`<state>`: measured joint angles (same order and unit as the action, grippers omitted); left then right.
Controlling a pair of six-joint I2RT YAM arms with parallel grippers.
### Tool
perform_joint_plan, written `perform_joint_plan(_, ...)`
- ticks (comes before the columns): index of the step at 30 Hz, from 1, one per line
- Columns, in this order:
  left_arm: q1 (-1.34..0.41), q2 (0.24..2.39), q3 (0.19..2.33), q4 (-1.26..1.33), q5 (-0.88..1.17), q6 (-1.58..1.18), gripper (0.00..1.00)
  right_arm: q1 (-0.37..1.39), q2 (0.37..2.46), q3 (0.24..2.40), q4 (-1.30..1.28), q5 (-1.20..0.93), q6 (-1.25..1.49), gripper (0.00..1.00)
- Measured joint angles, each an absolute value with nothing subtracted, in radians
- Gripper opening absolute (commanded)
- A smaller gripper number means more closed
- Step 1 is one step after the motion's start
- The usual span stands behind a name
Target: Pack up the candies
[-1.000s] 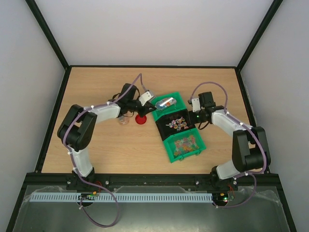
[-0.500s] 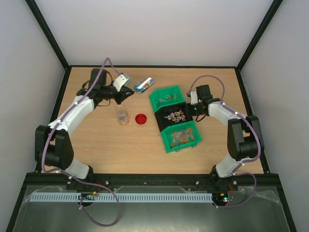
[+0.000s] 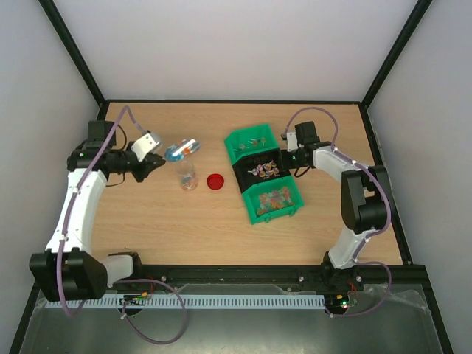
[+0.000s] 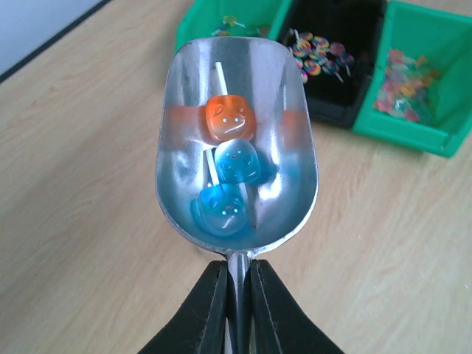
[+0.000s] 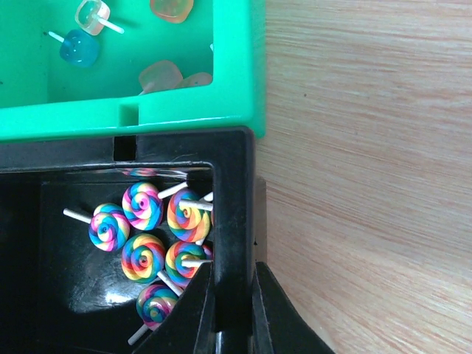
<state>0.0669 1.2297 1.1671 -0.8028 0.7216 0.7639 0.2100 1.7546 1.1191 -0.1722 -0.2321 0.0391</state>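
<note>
Scoop (image 4: pixel 184 169) is polished metal, candies (image 4: pixel 230 119) glossy, black bin (image 5: pixel 233 221) and green bin (image 5: pixel 199 110) smooth plastic, table (image 5: pixel 369 184) matt wood.

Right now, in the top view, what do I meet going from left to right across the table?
Left gripper → scoop → red lid → bins. The cup overlaps the scoop, and the right gripper the black bin, so I omit them.
</note>
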Motion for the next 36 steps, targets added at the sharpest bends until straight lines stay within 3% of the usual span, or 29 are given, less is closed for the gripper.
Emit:
perform_joint_plan(6,0.13,1.148,1.156,-0.984,0.705,0.9,0.02,0.217,1.785,1.155,-0.169,-0.232,0.038,0.12)
perform_joint_plan(13,0.163,1.114,1.118,-1.069,0.655,0.95,0.02,0.22,1.809,1.205,-0.134,-0.237,0.038,0.34)
perform_joint_plan(23,0.16,1.161,1.118,-1.093,0.566,0.951,0.02,0.221,1.809,1.249,-0.13,-0.239,0.034,0.58)
perform_joint_plan(32,0.138,1.229,1.183,-1.112,0.492,0.942,0.02,0.221,1.809,1.271,-0.133,-0.238,0.031,0.64)
perform_joint_plan(36,0.116,1.244,1.192,-1.119,0.47,0.941,0.02,0.221,1.809,1.273,-0.136,-0.237,0.035,0.76)
